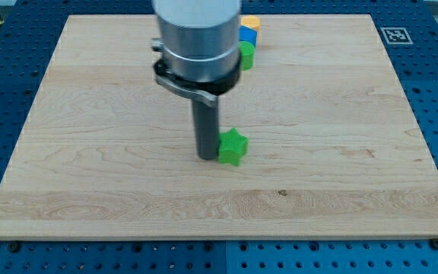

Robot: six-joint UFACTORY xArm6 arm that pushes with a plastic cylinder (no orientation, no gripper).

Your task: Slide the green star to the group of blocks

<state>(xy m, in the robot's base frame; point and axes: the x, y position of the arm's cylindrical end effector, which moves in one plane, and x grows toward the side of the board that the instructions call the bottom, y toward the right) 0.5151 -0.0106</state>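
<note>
The green star (233, 147) lies near the middle of the wooden board (90, 152). My tip (207, 157) rests on the board at the star's left side, touching it or nearly so. The group of blocks sits at the view's top, partly hidden behind the arm's body: a yellow block (250, 23), a blue block (248, 36) below it, and a green block (246, 55) below that. Any other blocks of the group are hidden by the arm.
The arm's grey cylinder (196, 34) covers the top middle of the board. A black-and-white marker (395, 35) sits at the board's top right corner. Blue perforated table surrounds the board.
</note>
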